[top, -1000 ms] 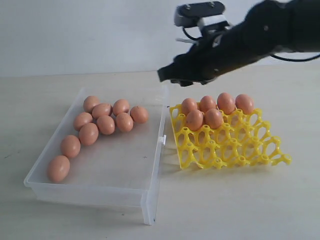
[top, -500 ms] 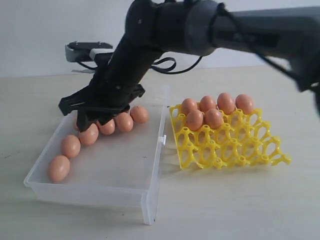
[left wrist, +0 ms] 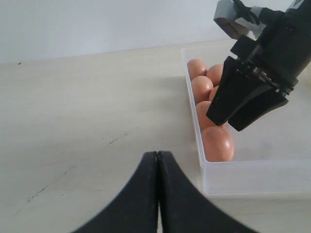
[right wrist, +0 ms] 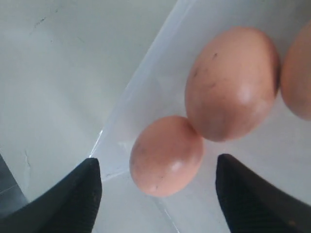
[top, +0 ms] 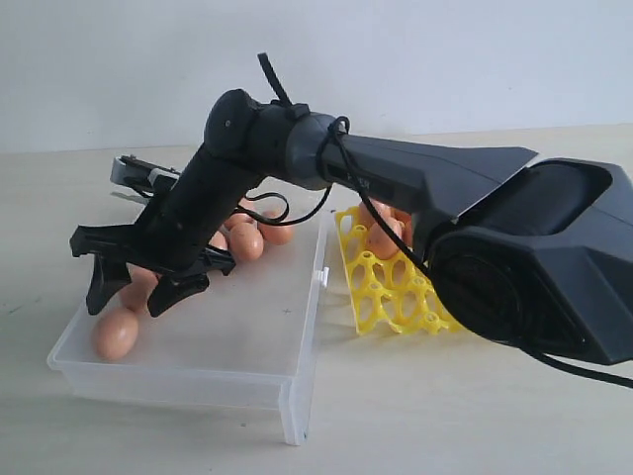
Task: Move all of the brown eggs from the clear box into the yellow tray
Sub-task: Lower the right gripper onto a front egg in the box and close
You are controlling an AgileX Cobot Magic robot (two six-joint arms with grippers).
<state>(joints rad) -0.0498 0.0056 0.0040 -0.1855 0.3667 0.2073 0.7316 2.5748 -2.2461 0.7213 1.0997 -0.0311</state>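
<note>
the right pincer is held open and empty over the end brown egg, centred between its jaws, but the clear box wall beneath one jaw may be struck and the egg jolted.

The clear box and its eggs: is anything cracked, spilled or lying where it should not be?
Nothing stands out. The brown eggs that show lie whole inside the clear box, none on the table. The yellow tray sits beside the box, partly hidden by the arm.
</note>
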